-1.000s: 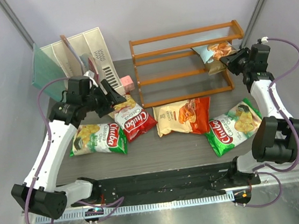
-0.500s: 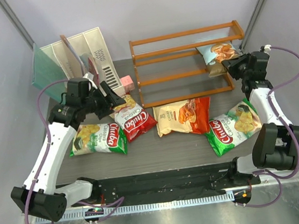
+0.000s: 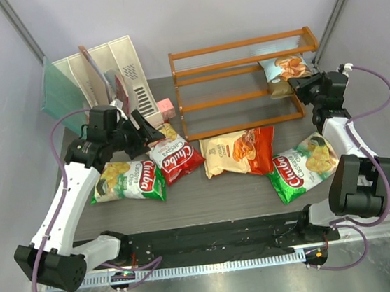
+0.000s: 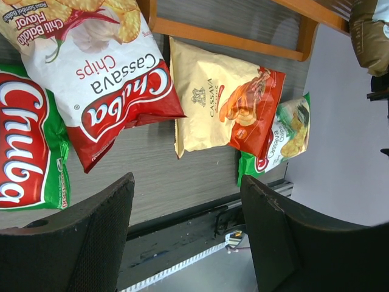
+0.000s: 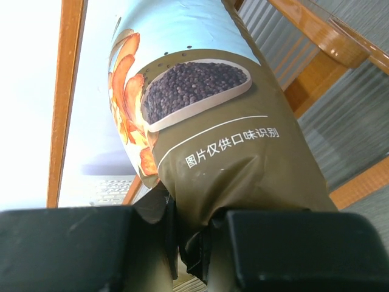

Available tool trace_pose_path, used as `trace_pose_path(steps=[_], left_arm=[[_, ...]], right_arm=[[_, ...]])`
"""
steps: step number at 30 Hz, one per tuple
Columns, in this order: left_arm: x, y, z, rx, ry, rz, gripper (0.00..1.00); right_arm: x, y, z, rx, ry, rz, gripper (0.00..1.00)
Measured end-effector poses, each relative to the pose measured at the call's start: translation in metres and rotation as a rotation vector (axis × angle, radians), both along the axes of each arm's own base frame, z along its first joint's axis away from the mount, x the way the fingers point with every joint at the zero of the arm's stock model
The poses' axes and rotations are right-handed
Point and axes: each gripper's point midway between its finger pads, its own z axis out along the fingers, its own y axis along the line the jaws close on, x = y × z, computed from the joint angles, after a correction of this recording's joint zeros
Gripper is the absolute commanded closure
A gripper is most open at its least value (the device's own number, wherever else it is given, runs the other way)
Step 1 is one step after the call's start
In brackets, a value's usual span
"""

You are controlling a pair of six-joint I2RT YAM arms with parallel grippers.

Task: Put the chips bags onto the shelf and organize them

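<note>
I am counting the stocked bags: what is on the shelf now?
One blue-brown bag, at the right end of the shelf, pinched by the right end effector. No other bag shows on it. The bag hides whether its bottom touches the slats.

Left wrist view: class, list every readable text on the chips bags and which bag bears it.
"Chuba", "Cassava Chips", "Chili Balado Flavor": glossy red-and-white bag.
"Chuba": glossy green bag at the left edge.
"CASSAVA": cream and orange-red bag; smaller print unreadable.
"Cassava Chips": far green-and-red bag.
</note>
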Motion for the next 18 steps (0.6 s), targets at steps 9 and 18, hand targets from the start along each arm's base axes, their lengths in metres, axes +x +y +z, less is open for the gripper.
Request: trace_pose_path(steps=[9,18], left_arm=[[-0.002,-0.001,0.001,-0.015,-0.001,0.006,0.30],[-0.002,-0.001,0.001,-0.021,0.001,0.011,0.30]], right_arm=[[-0.002,-0.008,-0.019,-0.027,0.068,-0.017,0.30],[-0.035,-0.016,-0.024,-0.057,0.155,-0.048,0.21]])
